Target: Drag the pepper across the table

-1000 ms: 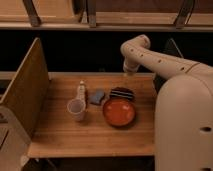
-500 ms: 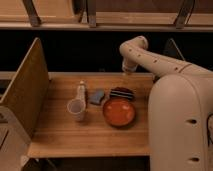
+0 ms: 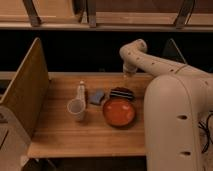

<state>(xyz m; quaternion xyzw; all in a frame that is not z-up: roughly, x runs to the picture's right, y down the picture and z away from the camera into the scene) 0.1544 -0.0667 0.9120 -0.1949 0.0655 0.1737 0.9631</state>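
The light-wood table (image 3: 65, 132) has an upright wooden panel (image 3: 25, 90) at its left side. A small pale shaker (image 3: 80, 92), apparently the pepper, stands upright at the table's middle, just behind a white cup (image 3: 76, 109). My arm reaches in from the right. Its gripper (image 3: 128, 75) hangs over the table's far edge, to the right of the shaker and well apart from it. The gripper holds nothing that I can see.
A blue item (image 3: 97, 96) lies right of the shaker. A dark flat packet (image 3: 121, 93) sits behind an orange-red bowl (image 3: 119, 111). My large pale arm body (image 3: 172, 125) covers the table's right end. Dark space and rails lie behind the table.
My arm has shifted slightly and its body fills more of the right side. The gripper stays over the far edge. The objects on the table have not moved.
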